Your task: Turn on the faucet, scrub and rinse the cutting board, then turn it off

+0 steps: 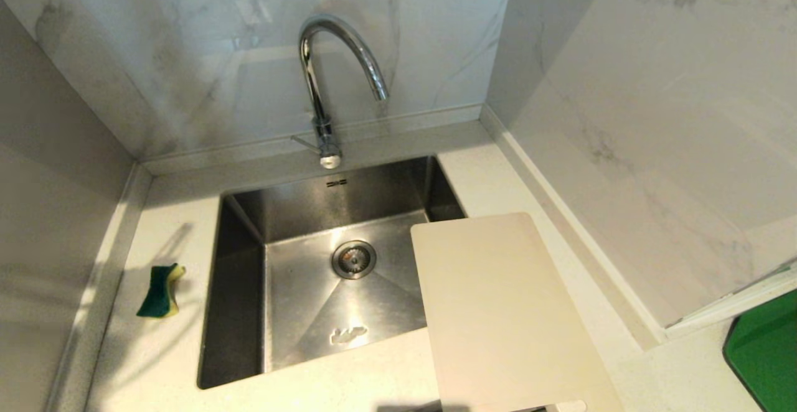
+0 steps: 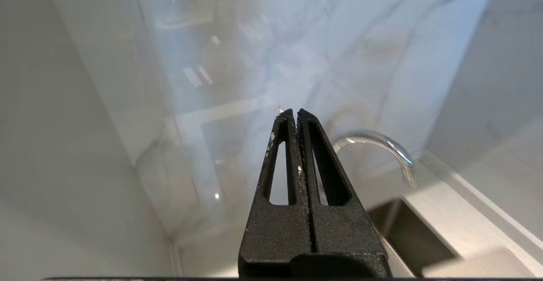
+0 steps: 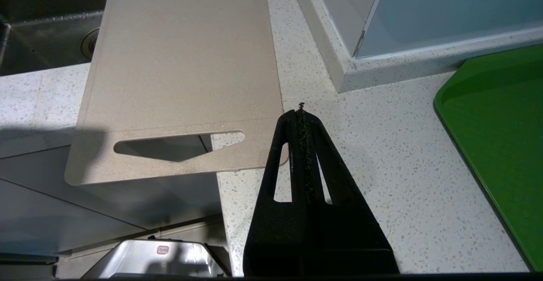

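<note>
Cutting board (image 1: 498, 312) overlaps sink (image 1: 236, 312) right edge; faucet (image 1: 324, 88) behind.

Bright, soft indoor light; sharp enough in all three views.

Glare streaks the chrome faucet (image 1: 339, 70) and the steel sink (image 1: 299, 312); the glossy marble wall (image 2: 263, 60) mirrors pale window-like shapes, so the light perhaps comes from behind the robot. A faint shadow lies on the counter beside the sponge (image 1: 161, 290). A darker one crosses the cutting board (image 3: 178, 81) near its slot. Straight edges bow at the head view's borders.
</note>
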